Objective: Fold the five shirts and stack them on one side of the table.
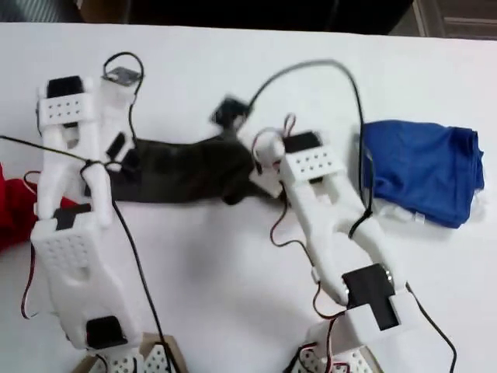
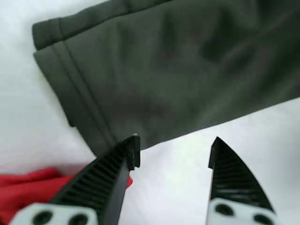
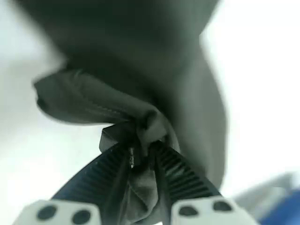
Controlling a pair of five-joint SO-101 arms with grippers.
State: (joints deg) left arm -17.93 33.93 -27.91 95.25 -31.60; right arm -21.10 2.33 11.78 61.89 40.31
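Spanning the gap between the two tools, the dark grey shirt (image 1: 186,171) lies on the white worktop (image 1: 225,295), its long axis running from one tool to the other. We see the right tool (image 3: 140,157) clenched on a bunched corner at its own end. The left tool (image 2: 175,143) hangs released just over the opposite hemmed edge, so we judge that free end falls to it. We count three shirts: this one, one red shirt (image 1: 12,206) and one blue shirt (image 1: 423,171), each well apart at an opposite side.

Plain dark grey shirt (image 1: 186,172), blue shirt (image 1: 423,171), red shirt (image 1: 12,210), white table (image 1: 217,280)
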